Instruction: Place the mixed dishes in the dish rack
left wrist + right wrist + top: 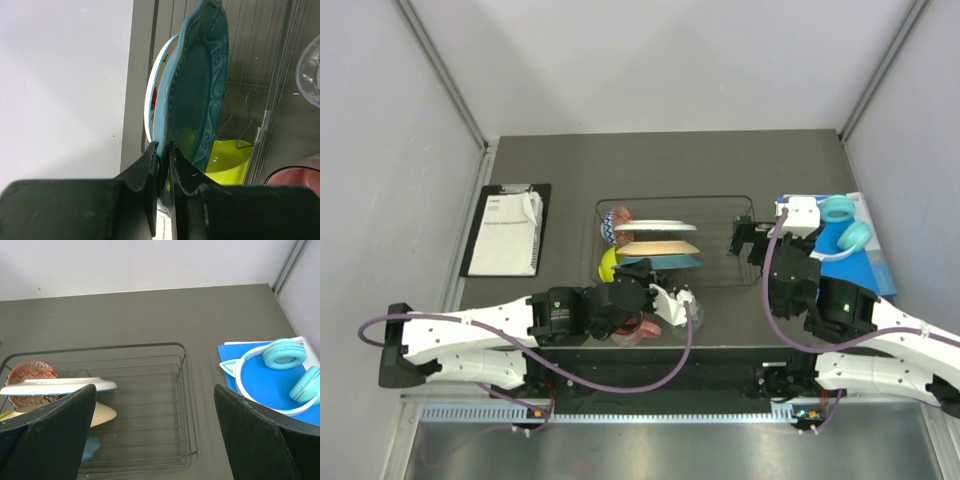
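Observation:
The dark wire dish rack [745, 205] holds three plates on edge: the white plate [655, 226], the peach plate [658, 247] and the teal scalloped plate [665, 262]. My left gripper [163, 150] is shut on the teal plate's [200, 90] lower rim; the peach plate stands just behind it. The small patterned bowl [618, 222] sits in the rack's far left corner. The lime-green bowl [227, 160] lies by the rack's left end. Pink mug [295, 175] and clear glass [310, 65] stand outside the rack. My right gripper [157, 430] hangs open above the rack's [182, 405] bare right half.
Turquoise headphones [845, 225] lie on a blue sheet [265, 385] to the right of the rack. A clipboard with white paper [505, 230] lies at the left. Grey walls close in the table on three sides.

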`<state>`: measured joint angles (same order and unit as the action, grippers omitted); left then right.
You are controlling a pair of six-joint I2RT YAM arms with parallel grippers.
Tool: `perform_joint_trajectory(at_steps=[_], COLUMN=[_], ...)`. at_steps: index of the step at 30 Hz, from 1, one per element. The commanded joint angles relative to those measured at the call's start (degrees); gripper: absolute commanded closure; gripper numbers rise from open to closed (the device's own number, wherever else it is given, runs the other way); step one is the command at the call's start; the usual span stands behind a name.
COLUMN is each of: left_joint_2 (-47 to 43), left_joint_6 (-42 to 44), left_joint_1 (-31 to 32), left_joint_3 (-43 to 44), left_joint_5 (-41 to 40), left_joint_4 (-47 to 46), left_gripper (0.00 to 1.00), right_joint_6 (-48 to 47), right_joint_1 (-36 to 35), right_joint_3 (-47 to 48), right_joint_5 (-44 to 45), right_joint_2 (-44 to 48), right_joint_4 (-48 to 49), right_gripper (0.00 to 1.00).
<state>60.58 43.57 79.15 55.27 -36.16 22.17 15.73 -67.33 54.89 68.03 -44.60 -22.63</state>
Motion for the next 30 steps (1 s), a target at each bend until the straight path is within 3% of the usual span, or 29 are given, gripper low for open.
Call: perform_joint_trajectory(at_steps=[1,13,19,26,30], left_joint_2=[0.07,2.26,3.76,5.69,6.83], left_joint_6=[-1.30,-2.87,-7.44,-10.87,-11.49], left_joint_1=[-0.14,-0.05,-0.14,-0.14,-0.14], left_joint_3=[1.16,-1.91,-2.35,-2.18,-1.74], left_joint_5=[-1.63,-1.19,-1.81,-0.75,0.04], left_joint_4=[-6.97,-9.43,-5.22,-2.40,-1.52], left_gripper=[1.00,1.00,1.00,0.81,0.43], right_joint_6=[1.41,1.41,1.76,1.94,2.03], right_joint_1=[0.36,0.36,0.45,0.45,0.45], right_joint_3=[-0.31,-0.58,-0.84,-1.10,-1.28], right_joint_5=[0.35,0.35,0.35,0.35,0.26], right_joint_2=[1.09,1.71,3.20,3.73,3.90], right_joint_4=[-0.57,-0.92,-1.27,-1.71,-1.71], right_gripper=[0.00,0.00,0.00,0.00,0.00])
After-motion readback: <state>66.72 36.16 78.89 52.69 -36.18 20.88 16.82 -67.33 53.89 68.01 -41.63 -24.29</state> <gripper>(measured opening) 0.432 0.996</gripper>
